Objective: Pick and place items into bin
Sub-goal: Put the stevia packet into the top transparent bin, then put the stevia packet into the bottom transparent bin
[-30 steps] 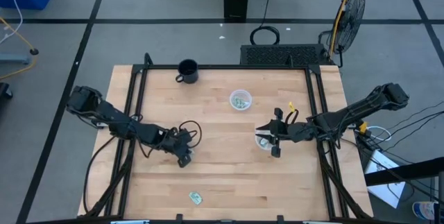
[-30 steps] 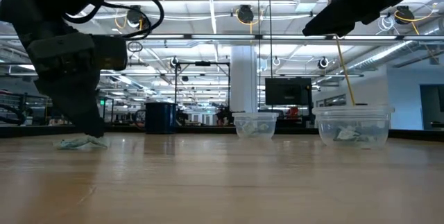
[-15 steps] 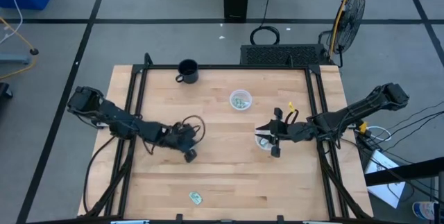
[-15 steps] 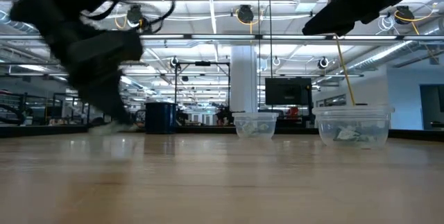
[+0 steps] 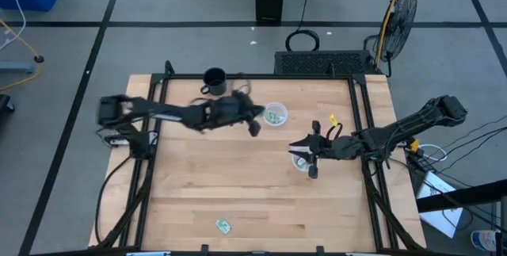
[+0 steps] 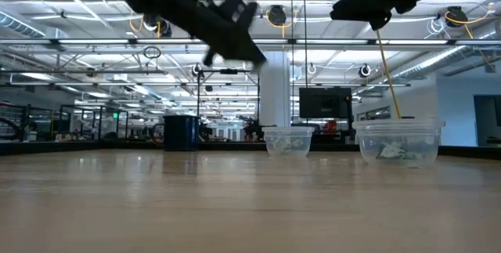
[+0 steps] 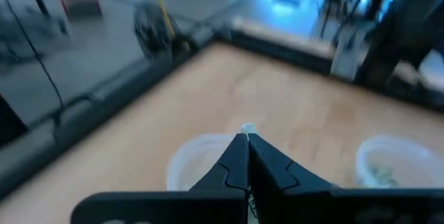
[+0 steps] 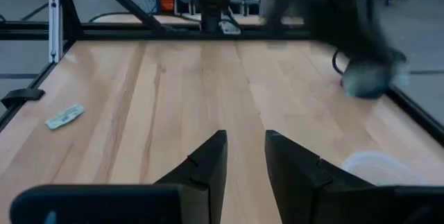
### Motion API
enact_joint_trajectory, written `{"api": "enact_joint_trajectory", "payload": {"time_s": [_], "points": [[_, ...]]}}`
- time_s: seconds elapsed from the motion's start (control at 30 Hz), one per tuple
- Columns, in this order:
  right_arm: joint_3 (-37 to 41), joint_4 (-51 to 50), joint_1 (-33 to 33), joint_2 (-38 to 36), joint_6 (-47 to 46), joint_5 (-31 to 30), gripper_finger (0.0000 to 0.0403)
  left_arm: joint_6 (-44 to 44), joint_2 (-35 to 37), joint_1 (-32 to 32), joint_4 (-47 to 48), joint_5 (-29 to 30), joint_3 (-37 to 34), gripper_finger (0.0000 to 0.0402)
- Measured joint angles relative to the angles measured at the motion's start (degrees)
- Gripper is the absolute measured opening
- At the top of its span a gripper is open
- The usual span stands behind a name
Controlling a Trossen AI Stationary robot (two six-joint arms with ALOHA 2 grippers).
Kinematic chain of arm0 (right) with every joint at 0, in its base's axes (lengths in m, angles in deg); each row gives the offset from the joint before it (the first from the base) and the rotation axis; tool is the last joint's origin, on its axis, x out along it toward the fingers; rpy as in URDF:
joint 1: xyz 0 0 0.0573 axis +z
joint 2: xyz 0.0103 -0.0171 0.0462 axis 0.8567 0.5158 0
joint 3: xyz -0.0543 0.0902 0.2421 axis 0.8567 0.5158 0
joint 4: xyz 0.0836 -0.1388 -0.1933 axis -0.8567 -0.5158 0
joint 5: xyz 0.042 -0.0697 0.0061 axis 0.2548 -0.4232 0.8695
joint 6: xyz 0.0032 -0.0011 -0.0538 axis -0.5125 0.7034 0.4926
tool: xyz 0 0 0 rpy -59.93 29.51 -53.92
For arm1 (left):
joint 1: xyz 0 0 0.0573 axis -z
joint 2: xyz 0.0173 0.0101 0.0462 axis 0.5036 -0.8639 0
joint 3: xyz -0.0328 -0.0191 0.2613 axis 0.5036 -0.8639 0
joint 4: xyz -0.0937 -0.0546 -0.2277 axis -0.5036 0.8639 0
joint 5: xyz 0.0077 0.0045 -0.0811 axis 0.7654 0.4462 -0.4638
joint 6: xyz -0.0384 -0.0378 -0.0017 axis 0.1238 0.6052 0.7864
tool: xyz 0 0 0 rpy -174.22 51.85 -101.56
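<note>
My left gripper [image 5: 254, 126] hangs in the air beside the far clear cup [image 5: 275, 116], shut on a small green-and-white packet [image 8: 368, 78]. That cup holds packets, as does the nearer clear cup [image 5: 301, 162]. My right gripper [image 5: 306, 152] hovers open over the nearer cup, nothing between its fingers [image 8: 208, 161]. One more packet [image 5: 223, 226] lies flat on the table near the front edge. In the low view my left gripper [image 6: 252, 54] is high above the table. My left gripper pinches the packet between its two shut fingertips; in its own wrist view only a pale sliver [image 7: 248, 127] shows beyond the tips. The packet is lifted clear of the table and shows as a green-white blur under the fingers in the right wrist view.
A black mug [image 5: 214, 81] stands at the far left of the table. Black frame rails [image 5: 155, 121] run along the left and right sides. Open wood lies between the cups and the front packet.
My left gripper has shut on a packet lying at the table's left middle, lifted it clear, and swung fast up and toward the far right, ending beside the far clear cup. My right gripper has kept still.
</note>
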Motion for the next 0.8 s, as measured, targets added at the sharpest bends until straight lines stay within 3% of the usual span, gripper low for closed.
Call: {"api": "enact_joint_trajectory", "payload": {"time_s": [0.13,0.3,0.6,0.8], "points": [[0.0,1.6,-0.2,0.0,0.7,0.0,0.0091,1.6,-11.4,-2.6,-0.2,-4.8,5.9,0.0005],[0.0,1.3,-0.2,0.0,0.3,0.0,0.0091,2.6,-21.9,-4.9,-0.6,-4.0,13.3,0.0005],[0.0,1.1,-0.2,0.0,0.7,0.1,0.0091,2.5,-26.7,-7.5,2.4,-9.3,19.7,0.0011],[0.0,0.7,-0.2,0.0,0.8,0.1,0.0091,0.8,-26.6,-7.6,6.0,-8.0,20.0,0.0052]]}}
